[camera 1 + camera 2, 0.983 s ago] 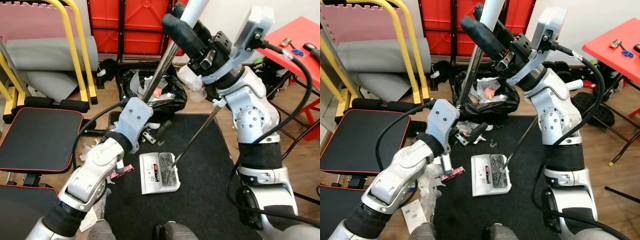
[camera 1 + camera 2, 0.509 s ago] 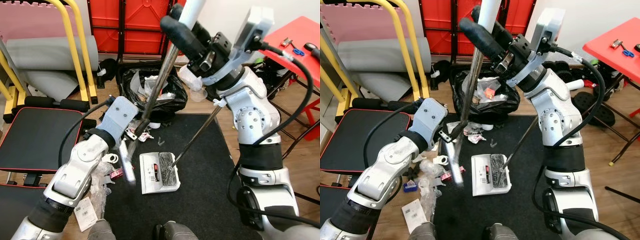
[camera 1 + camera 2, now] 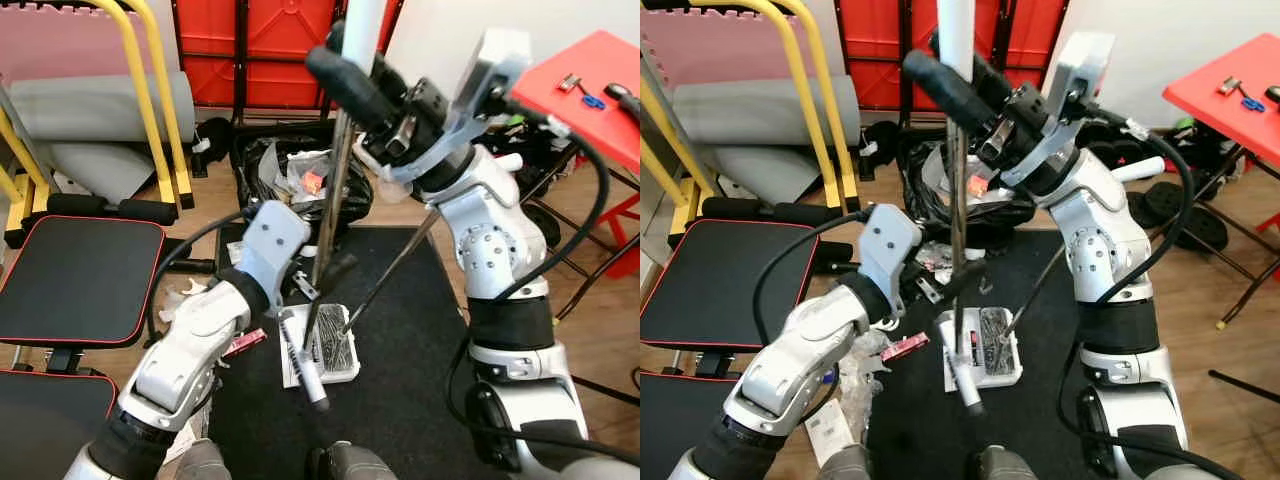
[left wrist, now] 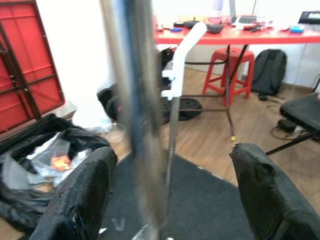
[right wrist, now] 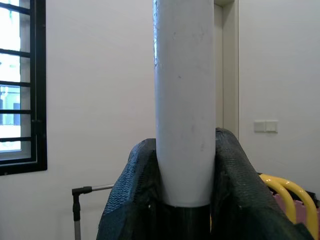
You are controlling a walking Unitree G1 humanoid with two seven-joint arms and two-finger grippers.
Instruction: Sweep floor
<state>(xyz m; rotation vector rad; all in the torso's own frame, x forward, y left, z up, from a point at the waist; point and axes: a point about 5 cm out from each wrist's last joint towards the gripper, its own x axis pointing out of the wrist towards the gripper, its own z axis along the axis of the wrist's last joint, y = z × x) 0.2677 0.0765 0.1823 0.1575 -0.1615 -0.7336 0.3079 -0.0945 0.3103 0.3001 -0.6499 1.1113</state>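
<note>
The broom's metal pole [image 3: 330,200] stands nearly upright over the black mat [image 3: 420,390]. My right gripper [image 3: 336,50] is shut on its white upper handle [image 5: 184,100], with both pads [image 5: 235,185] pressed against it. My left gripper [image 3: 322,276] is lower down and open, its fingers [image 4: 82,197] wide apart with the pole [image 4: 135,110] between them, close to one finger. The blurred broom head [image 3: 965,380] lies at the left edge of the white dustpan [image 3: 342,350], which holds dark debris. Litter, including a pink scrap [image 3: 246,343], lies left of the mat.
An open black rubbish bag [image 3: 290,180] full of wrappers sits behind the mat. The dustpan's thin handle [image 3: 395,265] leans up to the right. A black bench [image 3: 80,275] and yellow frame [image 3: 150,90] stand at left, a red table [image 3: 590,80] at right.
The broom pole has swung from a lean to nearly upright. Its head moved right, from the litter beside the mat to the dustpan. My left arm followed to the right.
</note>
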